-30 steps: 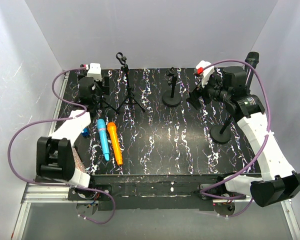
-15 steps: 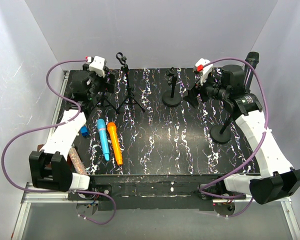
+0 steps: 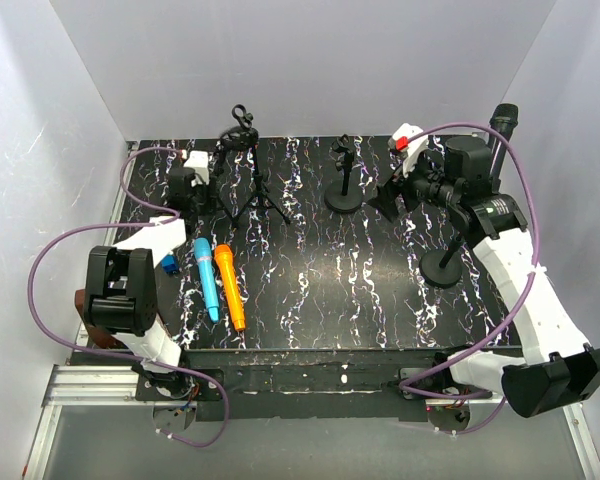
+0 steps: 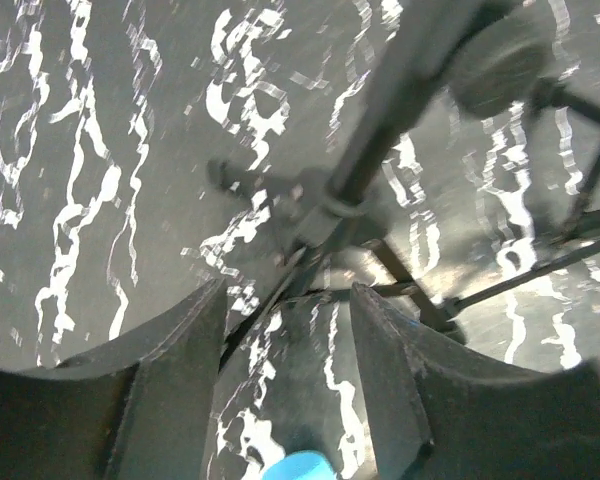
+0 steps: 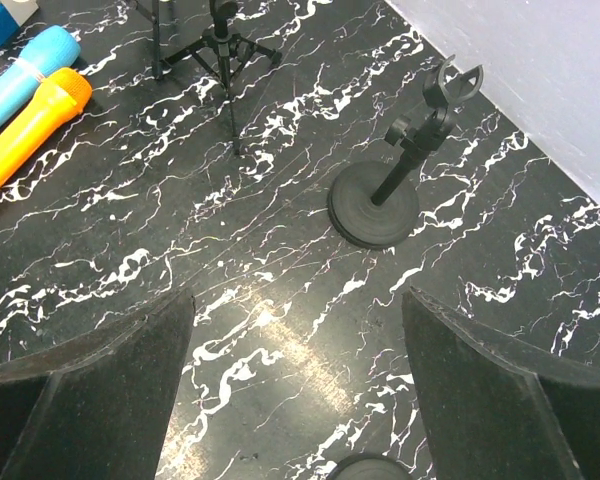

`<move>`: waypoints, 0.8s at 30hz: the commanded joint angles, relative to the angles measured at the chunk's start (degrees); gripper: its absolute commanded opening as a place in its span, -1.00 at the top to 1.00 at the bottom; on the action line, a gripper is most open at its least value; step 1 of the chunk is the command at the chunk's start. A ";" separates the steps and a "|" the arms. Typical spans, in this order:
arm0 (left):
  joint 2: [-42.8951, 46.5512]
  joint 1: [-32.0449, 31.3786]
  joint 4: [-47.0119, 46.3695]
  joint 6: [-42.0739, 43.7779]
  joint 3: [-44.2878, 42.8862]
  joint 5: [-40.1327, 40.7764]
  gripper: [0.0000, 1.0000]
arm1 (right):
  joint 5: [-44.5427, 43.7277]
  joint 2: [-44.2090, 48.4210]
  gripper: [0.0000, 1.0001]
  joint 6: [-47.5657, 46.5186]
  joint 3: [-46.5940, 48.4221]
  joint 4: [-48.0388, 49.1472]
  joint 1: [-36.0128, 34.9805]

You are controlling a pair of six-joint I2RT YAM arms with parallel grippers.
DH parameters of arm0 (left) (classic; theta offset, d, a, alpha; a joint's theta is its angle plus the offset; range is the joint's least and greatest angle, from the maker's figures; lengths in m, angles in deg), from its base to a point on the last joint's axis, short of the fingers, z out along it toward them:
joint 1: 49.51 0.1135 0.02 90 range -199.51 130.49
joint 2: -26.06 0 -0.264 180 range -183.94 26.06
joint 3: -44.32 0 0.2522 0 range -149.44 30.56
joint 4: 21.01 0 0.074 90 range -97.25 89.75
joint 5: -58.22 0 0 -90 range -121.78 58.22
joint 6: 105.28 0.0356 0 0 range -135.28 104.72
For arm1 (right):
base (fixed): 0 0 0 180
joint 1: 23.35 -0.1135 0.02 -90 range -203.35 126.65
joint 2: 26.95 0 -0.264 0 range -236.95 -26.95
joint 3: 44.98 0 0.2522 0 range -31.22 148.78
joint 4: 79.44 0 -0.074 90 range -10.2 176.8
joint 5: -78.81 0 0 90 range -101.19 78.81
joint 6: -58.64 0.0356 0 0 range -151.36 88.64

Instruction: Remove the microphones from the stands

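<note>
The black microphone (image 3: pixel 503 122) is in its stand (image 3: pixel 443 268) at the far right of the desk (image 3: pixel 310 290), at about 2 o'clock from the desk's middle. It stands close to upright with its head uppermost. Its long axis runs down into the clip and on along the pole to the round base.

My right end effector (image 3: pixel 390 198) is by far the nearer one. Its jaws are spread wide with nothing between them. From there the microphone lies at about 2 o'clock, behind my own wrist, while the jaws face roughly 8 o'clock. My right wrist view shows a short empty stand (image 5: pixel 375 205), a tripod stand, the blue and orange microphones, a blue block and bare desk, not the black microphone. I judge I must swing that wrist round and come at the body side-on, jaws across its long axis, then lift along that axis.

My left end effector (image 4: pixel 288 300) is at about 10 o'clock, well apart from the microphone. It is partly open, and a leg of a tripod stand (image 4: pixel 330 195) runs into the gap. The view is blurred, so I cannot tell whether it touches a finger.
</note>
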 commanded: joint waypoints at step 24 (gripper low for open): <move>8.86 7.93 -0.77 -4.16 14.97 6.19 0.35 | 1.02 -1.43 -0.80 0.54 1.32 1.37 0.12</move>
